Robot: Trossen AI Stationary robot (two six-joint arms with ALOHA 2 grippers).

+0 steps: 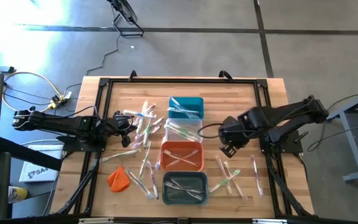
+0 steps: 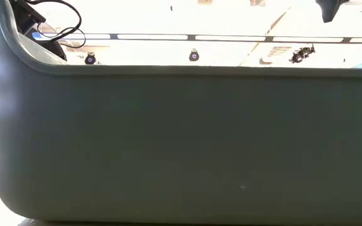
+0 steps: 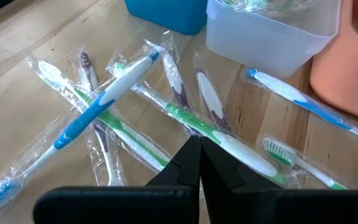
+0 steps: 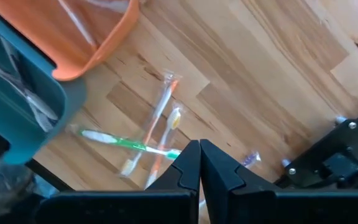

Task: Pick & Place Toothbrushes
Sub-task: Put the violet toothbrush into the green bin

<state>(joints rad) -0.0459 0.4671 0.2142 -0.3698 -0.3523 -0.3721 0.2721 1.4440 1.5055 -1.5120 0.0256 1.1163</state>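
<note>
Several toothbrushes in clear sleeves lie in a loose heap (image 1: 143,127) on the table's left half; the left wrist view shows blue, green and white ones (image 3: 104,102) crossing each other. A few more toothbrushes (image 1: 229,175) lie flat on the right half, also seen in the right wrist view (image 4: 145,146). My left gripper (image 1: 131,122) is shut at the heap's left edge, its fingers (image 3: 199,149) over a green-and-white brush with nothing between them. My right gripper (image 1: 227,149) hangs shut and empty above the table, right of the orange bin (image 1: 182,155), pointing down (image 4: 199,152).
Four bins stand in a column down the table's middle: teal (image 1: 185,107), clear (image 1: 183,129), orange, and grey (image 1: 185,188), each with brushes inside. An orange cloth-like lump (image 1: 118,178) lies near the front left. The grey bin's wall (image 2: 181,138) fills the low view.
</note>
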